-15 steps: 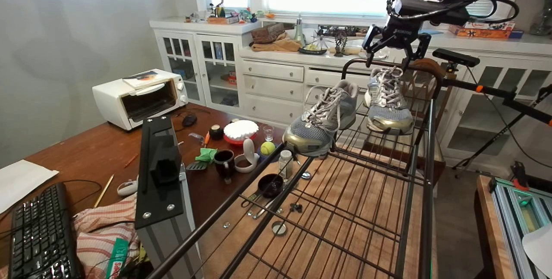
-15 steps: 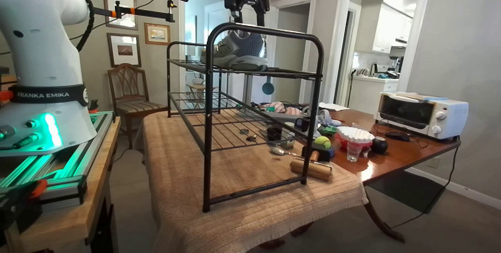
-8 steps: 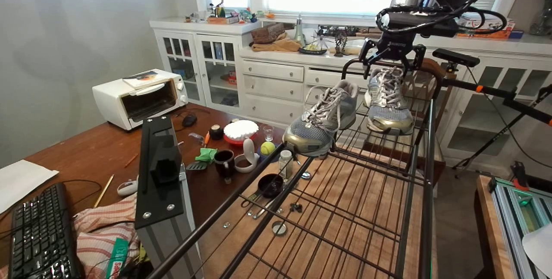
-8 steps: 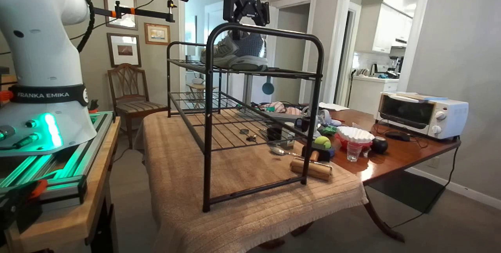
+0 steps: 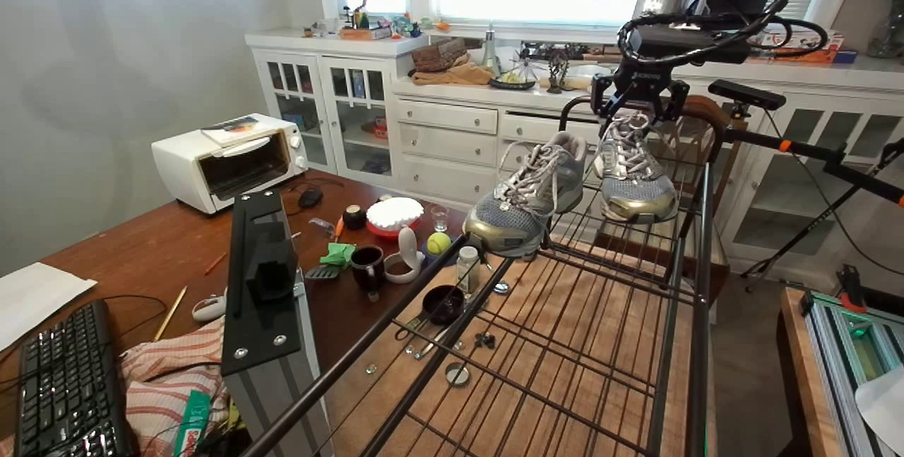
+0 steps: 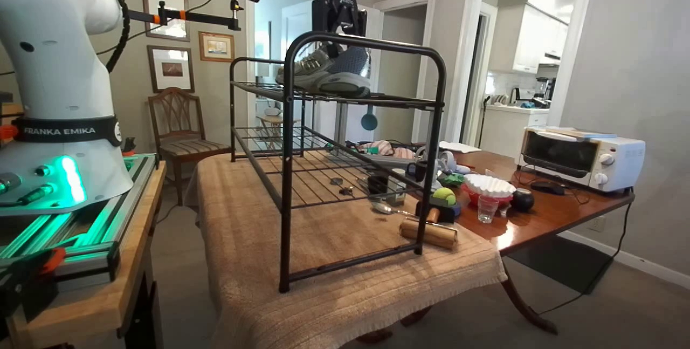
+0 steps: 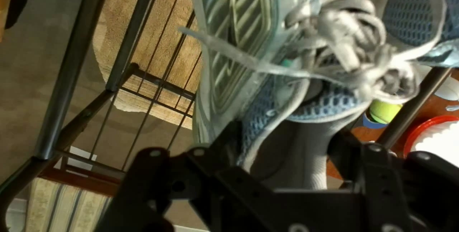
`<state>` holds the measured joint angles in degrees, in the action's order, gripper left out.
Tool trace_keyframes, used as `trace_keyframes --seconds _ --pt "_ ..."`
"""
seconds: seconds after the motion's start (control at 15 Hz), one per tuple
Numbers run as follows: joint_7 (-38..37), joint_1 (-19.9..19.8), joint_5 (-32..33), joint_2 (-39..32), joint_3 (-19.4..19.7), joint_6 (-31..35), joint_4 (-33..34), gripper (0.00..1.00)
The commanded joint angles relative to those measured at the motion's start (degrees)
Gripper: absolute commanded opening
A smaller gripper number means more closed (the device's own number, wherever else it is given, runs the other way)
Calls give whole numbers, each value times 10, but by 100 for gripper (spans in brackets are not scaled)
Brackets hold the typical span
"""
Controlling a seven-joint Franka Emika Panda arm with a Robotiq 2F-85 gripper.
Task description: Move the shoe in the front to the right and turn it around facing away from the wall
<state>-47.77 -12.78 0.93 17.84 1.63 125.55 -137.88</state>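
Note:
The shoe (image 5: 639, 178), light grey-silver mesh with pale laces, stands on the top shelf of a black wire rack (image 5: 681, 252). My gripper (image 5: 635, 116) is over its heel end. In the wrist view, the fingers (image 7: 287, 140) are on both sides of the collar, and the gripper is still closing on the shoe (image 7: 235, 60); their tips are partly hidden. The shoe is not lifted. Its darker mate (image 5: 526, 196) stands beside it and also shows in the wrist view (image 7: 408, 9). In an exterior view, overlapping shoes (image 6: 345, 79) appear below my gripper (image 6: 340, 36).
The rack's raised end bar (image 6: 366, 41) is close to my gripper. The rack stands on a towel-covered table (image 6: 334, 241). A tennis ball (image 5: 438, 242), mug (image 5: 367, 270), red bowl with white paper liner (image 5: 395, 213) and toaster oven (image 5: 229, 160) are beside it. A camera (image 5: 747, 93) stands near the rack's end.
My gripper has come down onto the heel, turned, and its fingers have drawn closer. The shoe has turned slightly with it. The mate has not moved.

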Motion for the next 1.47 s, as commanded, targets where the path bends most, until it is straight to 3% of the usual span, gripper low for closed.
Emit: trace_keyframes --seconds 0.0,0.13,0.67,1.13,1.4 --pt "94 22 -9 4 14 5 -2 33" --pt "157 26 -5 10 18 -1 -1 22" --pt "422 46 -23 43 48 6 -9 8" --pt "594 69 -50 59 84 -4 -4 8" --pt "650 73 -45 57 94 -2 -8 8"
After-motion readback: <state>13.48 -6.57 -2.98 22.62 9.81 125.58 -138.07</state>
